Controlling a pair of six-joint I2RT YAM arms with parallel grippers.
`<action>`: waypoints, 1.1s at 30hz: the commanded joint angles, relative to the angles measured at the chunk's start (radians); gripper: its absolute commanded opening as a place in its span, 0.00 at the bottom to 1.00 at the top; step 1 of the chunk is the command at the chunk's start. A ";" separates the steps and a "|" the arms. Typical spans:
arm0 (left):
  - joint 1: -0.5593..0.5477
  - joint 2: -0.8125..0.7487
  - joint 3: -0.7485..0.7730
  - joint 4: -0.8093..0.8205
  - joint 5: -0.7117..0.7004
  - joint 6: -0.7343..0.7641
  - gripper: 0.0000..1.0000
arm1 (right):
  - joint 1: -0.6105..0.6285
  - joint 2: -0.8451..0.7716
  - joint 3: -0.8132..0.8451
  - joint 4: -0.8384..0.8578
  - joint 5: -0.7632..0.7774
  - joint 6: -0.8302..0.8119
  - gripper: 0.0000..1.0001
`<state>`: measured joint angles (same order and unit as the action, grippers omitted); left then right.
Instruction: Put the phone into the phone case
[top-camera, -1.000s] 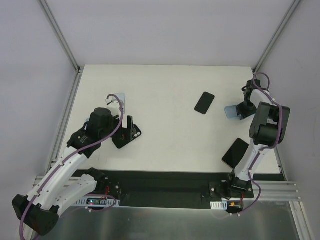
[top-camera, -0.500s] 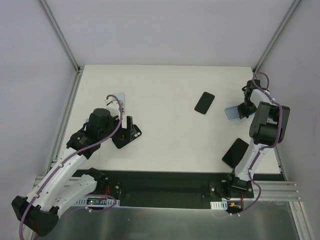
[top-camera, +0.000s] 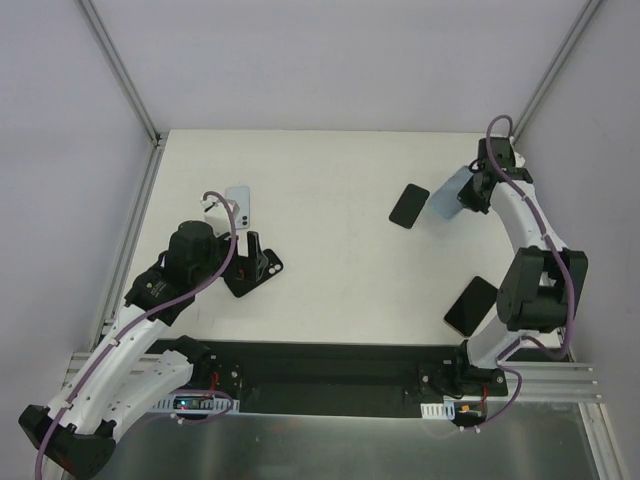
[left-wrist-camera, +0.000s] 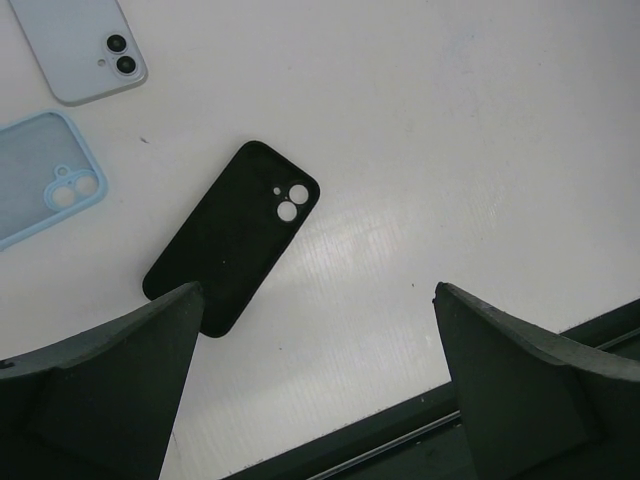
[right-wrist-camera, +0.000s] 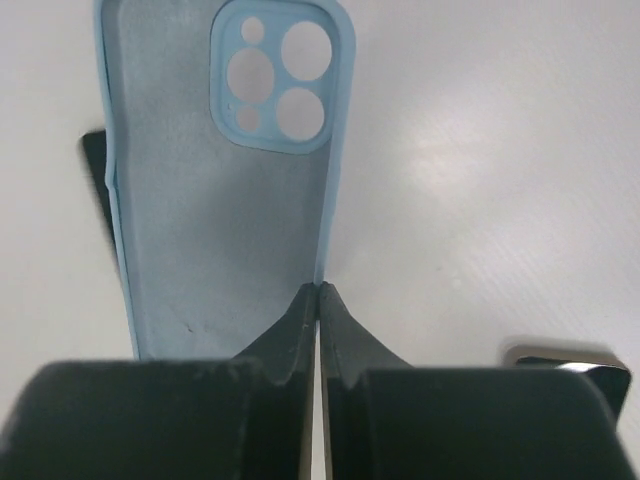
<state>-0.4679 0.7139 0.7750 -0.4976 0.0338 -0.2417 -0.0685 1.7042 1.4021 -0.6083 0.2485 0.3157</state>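
A light blue phone case with a three-hole camera cut-out hangs tilted above the table. My right gripper is shut on its right rim; the top view shows this gripper and the case at the far right. A black phone lies just left of the case. A second black phone lies near the right arm's base. My left gripper is open and holds nothing. It hovers over a black case, also visible from above.
A pale blue phone lies face down with a translucent blue case beside it. The phone also shows in the top view. A dark rail runs along the table's near edge. Frame posts stand at the far corners.
My right gripper closed on the blue case's rim, then lifted it and carried it up and to the left, toward the black phone. My left arm shifted slightly, uncovering the pale blue phone.
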 joint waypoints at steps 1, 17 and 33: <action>-0.003 -0.025 -0.002 0.019 -0.070 -0.002 0.98 | 0.145 -0.129 -0.100 0.082 -0.159 -0.102 0.01; -0.003 0.225 0.105 0.030 -0.037 -0.277 0.83 | 0.685 -0.146 -0.376 0.240 -0.272 -0.138 0.03; -0.012 0.673 0.194 0.291 0.167 -0.395 0.70 | 0.742 -0.112 -0.448 0.265 -0.189 -0.041 0.26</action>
<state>-0.4721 1.3396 0.9180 -0.2771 0.1444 -0.5915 0.6693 1.6211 0.9531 -0.3466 0.0200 0.2398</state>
